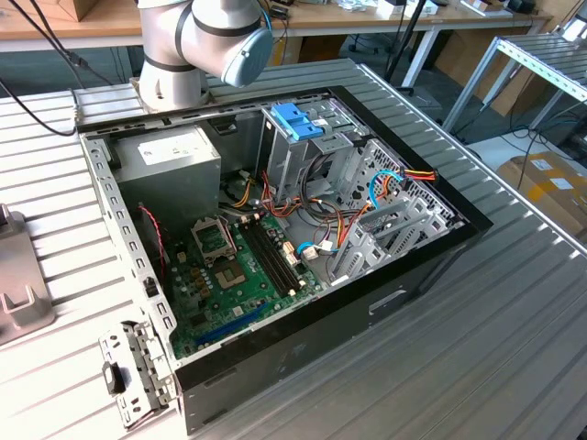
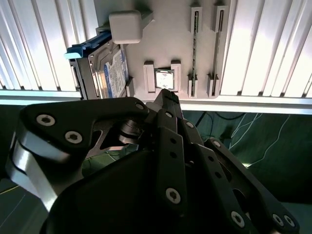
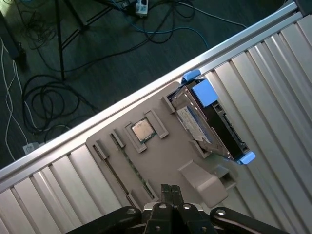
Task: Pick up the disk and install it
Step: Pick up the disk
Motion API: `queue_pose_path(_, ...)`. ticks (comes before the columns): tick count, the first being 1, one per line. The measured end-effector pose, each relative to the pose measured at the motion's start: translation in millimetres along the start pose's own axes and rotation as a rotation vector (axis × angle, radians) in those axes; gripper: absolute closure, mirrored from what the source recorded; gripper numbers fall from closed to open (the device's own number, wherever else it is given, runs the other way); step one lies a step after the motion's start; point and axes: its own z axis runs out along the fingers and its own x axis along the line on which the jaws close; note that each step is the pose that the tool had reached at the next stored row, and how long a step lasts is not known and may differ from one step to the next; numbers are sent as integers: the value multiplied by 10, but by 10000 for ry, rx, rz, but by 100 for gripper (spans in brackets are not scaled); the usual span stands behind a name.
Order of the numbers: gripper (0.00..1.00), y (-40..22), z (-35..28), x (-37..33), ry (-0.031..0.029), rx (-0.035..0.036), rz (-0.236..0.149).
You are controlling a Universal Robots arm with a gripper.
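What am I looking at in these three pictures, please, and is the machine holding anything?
It is a robot arm standing on a ribbed metal table. The exterior view, from a camera off the arm, shows an open computer case lying on that table. Both wrist views come from cameras riding on the arm, looking past its gripper at a grey tray. In the tray sits the disk, a hard drive with blue rails, beside a square processor chip. The jaws are together and hold nothing; the disk is not yet picked up.

arm (image 1: 202,41) cut off at top, hand (image 3: 169,187) cropped
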Motion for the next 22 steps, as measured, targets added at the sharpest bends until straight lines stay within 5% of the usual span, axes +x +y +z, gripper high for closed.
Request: queue_pose_path(22, 89, 0, 0, 0, 41, -22, -925)
